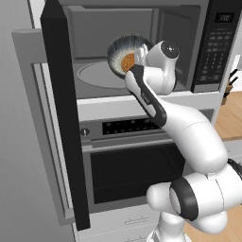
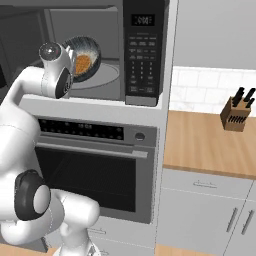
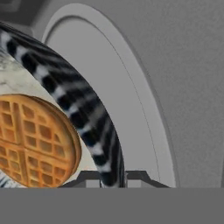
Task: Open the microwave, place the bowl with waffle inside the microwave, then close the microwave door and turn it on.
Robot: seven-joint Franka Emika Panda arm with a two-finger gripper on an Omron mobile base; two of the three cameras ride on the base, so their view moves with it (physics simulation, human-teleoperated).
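- Dark blue-grey striped round bowl [image 1: 124, 55] hangs tilted in the cavity mouth, its rim clamped between the narrow tips of the white arm's two-finger gripper [image 3: 109, 177]; pinching the rim keeps the fingers clear of the food.
- Round golden waffle [image 3: 33, 140] lies against the bowl's inside; the tilt looks steep, so I judge it could slide.
- Black-fronted built-in microwave [image 2: 145, 50] stands with its black glass door [image 1: 64, 113] swung fully out, leaving the arm room.
- Grey round turntable [image 3: 113, 87] sits just beyond the bowl; lowering onto it seems next.
- Door closing and starting remain undone.
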